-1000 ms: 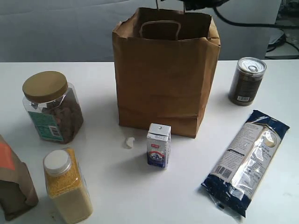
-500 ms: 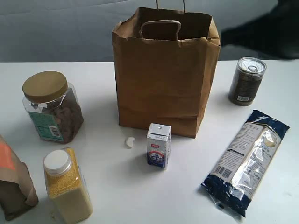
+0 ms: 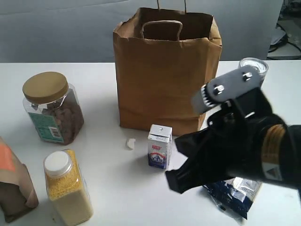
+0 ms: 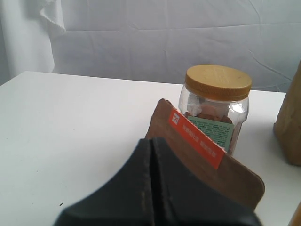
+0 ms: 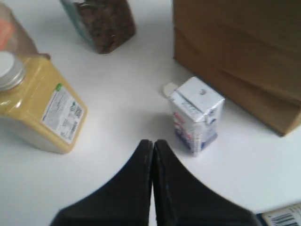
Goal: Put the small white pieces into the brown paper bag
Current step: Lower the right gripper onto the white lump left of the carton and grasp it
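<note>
The brown paper bag (image 3: 164,70) stands upright and open at the table's middle back; its lower wall also shows in the right wrist view (image 5: 235,61). Only one small white piece (image 3: 130,143) is in view, lying on the table left of the little milk carton (image 3: 159,147); it peeks out behind the carton in the right wrist view (image 5: 169,88). The other pieces are out of sight. My right gripper (image 5: 152,141) is shut and empty, hovering in front of the carton. My left gripper (image 4: 151,140) is shut, raised near the brown pouch (image 4: 207,155).
A gold-lidded jar (image 3: 49,108), a bottle of yellow grains (image 3: 68,188) and the orange-labelled pouch (image 3: 14,183) stand at the left. My right arm (image 3: 240,141) covers most of the dark noodle packet (image 3: 233,195) and part of the can (image 3: 256,66).
The right arm has left the space above the bag's mouth and swung down into the foreground, right of the carton. The white piece and the carton have not moved.
</note>
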`<action>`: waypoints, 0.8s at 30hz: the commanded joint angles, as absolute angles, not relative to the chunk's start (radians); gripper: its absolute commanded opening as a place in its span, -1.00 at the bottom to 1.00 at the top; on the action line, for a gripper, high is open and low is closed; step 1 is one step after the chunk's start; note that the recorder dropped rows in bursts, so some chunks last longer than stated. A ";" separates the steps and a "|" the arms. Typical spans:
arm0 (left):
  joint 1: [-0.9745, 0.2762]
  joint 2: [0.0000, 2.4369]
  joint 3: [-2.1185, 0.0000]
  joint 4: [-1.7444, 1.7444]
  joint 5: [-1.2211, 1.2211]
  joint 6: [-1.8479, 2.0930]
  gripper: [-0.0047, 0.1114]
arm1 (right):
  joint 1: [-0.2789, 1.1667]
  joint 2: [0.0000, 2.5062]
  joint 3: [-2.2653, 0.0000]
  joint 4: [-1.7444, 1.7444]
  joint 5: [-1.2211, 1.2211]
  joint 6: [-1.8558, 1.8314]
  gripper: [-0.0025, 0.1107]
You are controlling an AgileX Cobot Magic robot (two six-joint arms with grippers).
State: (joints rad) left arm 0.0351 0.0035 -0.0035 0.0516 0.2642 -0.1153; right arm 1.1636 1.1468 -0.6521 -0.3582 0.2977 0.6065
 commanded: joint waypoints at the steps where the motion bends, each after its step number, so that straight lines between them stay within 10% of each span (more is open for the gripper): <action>1: 0.030 0.000 0.000 0.044 0.260 -0.120 -0.92 | 1.231 1.289 -0.733 -0.367 0.322 0.597 -0.96; 11: 0.030 0.000 0.000 0.044 0.260 -0.120 -0.92 | 1.244 1.636 -1.078 -0.363 0.438 0.538 -0.93; 24: 0.030 0.000 0.000 0.044 0.260 -0.120 -0.92 | 1.091 1.937 -1.443 -0.136 0.630 0.409 -0.23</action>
